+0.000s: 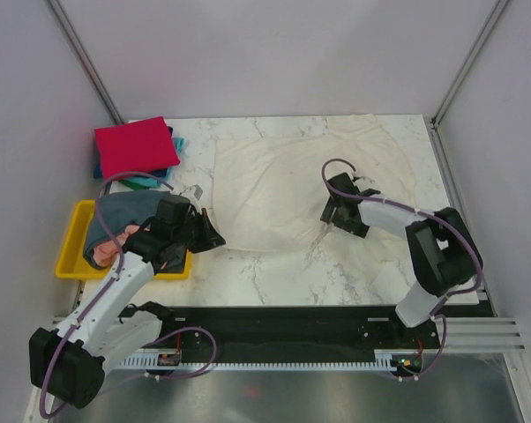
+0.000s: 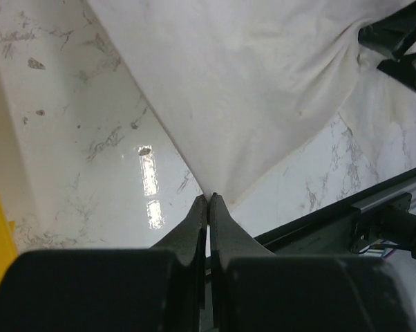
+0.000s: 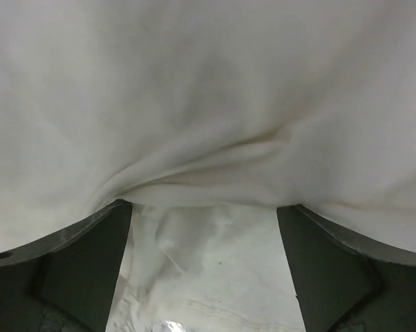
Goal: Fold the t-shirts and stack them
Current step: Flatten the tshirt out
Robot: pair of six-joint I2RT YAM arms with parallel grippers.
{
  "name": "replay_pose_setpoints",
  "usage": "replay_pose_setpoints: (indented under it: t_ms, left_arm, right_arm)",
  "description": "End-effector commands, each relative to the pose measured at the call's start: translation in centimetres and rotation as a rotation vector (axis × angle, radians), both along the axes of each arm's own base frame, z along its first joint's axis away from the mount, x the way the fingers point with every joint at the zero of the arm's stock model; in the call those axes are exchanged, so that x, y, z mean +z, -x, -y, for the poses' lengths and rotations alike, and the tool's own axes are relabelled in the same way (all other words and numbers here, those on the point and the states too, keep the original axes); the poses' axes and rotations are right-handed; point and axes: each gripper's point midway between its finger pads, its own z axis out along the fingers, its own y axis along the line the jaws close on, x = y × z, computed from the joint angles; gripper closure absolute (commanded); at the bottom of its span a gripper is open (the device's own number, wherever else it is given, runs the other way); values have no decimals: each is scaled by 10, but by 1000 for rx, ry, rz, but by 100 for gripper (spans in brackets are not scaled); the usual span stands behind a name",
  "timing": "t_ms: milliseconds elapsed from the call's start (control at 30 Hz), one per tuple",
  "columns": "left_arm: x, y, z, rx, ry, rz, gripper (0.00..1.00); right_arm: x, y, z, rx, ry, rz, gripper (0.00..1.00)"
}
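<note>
Presently the cream-white t-shirt [image 1: 283, 189] is spread across the marble table [image 1: 336, 273].
Its near-left corner is pinched by the closed fingers of the left gripper [image 2: 209, 199]; the right gripper [image 1: 334, 216] is held wide over its right part, seemingly clasping nothing.

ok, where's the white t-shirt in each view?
Top external: white t-shirt spread across mid-table, left hand pinching its near-left corner.
Left wrist: fills the upper centre, narrowing to the pinched corner at bottom centre.
Right wrist: covers the top of the frame, lying under the open right hand.
Shared landmark: that right hand, on the shirt's right part in the top view, top-right corner in the left wrist view.
</note>
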Motion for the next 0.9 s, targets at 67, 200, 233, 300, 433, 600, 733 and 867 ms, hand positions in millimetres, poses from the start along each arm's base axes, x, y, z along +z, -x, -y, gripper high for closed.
replay_pose_setpoints:
  t_ms: [67,200,233,300,433,600,733,867]
  left_arm:
    - [1,-5,-7,14,-35,32,98]
    - [0,-6,-8,18,-39,29,98]
    - [-1,-5,-7,18,-40,26,98]
    - [-1,-5,-7,19,-39,23,98]
    - [-2,-4,-5,6,-32,13,98]
    - [-3,-3,-3,0,-24,8,98]
    - [-2,-4,-3,0,-21,13,98]
    - [-2,-3,-3,-3,-23,11,98]
  right_arm:
    - [28,-137,-32,291,11,202,7]
    - [77,-168,-48,448,62,218,5]
    - [102,-165,-37,406,102,267,4]
    - [104,-143,-20,359,132,263,2]
    - [133,-89,3,237,82,320,2]
    - [77,-11,-25,254,-136,218,8]
    - [39,29,-42,232,-159,143,14]
    - [18,34,-39,202,-144,114,24]
